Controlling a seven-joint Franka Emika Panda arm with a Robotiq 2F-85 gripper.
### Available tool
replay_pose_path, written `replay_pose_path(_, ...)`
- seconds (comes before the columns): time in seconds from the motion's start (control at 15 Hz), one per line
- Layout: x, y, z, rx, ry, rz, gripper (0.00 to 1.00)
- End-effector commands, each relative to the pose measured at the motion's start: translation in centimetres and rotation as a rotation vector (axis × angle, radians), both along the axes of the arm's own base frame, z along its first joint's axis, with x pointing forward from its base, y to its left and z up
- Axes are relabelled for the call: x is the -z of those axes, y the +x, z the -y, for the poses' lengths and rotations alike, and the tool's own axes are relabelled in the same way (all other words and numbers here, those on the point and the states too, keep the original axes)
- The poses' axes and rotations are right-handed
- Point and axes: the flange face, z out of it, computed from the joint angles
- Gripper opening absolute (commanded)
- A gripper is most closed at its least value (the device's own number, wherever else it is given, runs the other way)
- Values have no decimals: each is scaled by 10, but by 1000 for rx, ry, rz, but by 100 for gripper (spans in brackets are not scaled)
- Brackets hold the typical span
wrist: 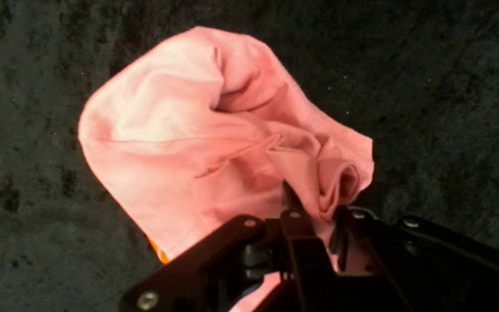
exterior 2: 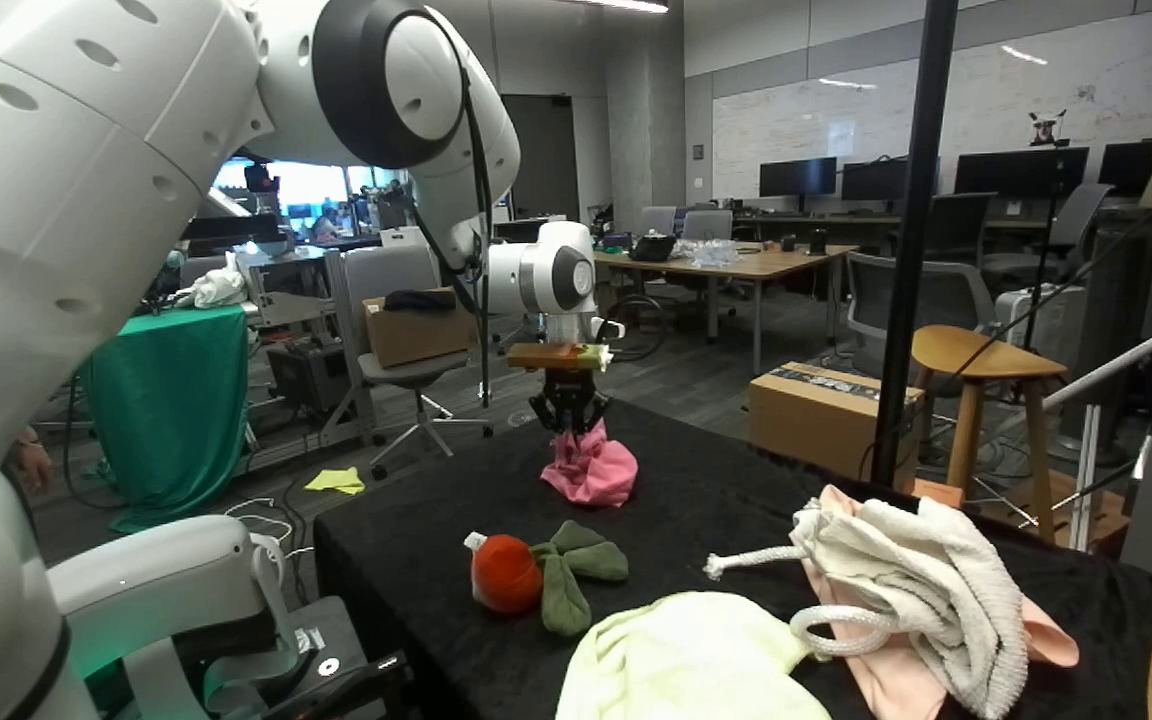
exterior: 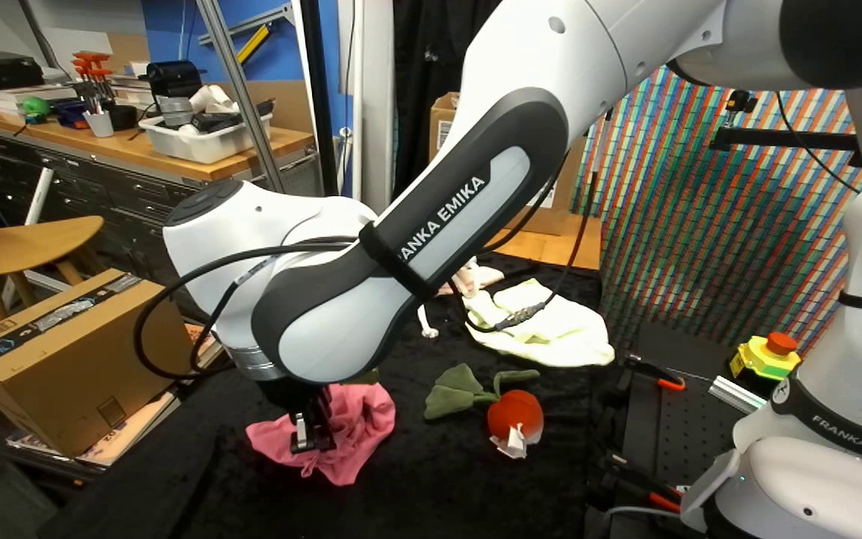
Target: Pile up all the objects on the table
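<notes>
Cloth (exterior 2: 598, 475), pink and crumpled, peaked where the pincer (exterior 2: 572, 433) clamped it; nearby on the tabletop (exterior 2: 416, 520) lay a red-and-green plush (exterior 2: 524, 577).

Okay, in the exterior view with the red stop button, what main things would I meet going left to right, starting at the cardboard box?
Cardboard box, pink cloth, leafy red toy, stop button.

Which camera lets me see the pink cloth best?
The wrist view. It looks down at the pink cloth from close by, so its folds look big and clear, though the jaws hide some of its lower part. Both exterior views show it much smaller, crumpled, with the jaws covering a bit of it.
</notes>
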Motion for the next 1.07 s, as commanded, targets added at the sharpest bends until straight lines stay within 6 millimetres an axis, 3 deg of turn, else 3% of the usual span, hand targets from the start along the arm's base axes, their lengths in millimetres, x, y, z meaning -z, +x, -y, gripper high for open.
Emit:
replay_pose_path(0.0,-17,6,9,0,-15,38,1)
replay_pose_path(0.2,-40,8,22,25,-30,88,4)
replay_pose_path(0.53,-105,18,69,144,-54,235,4)
replay_pose_path(1.0,-196,30,179,456,-81,409,3)
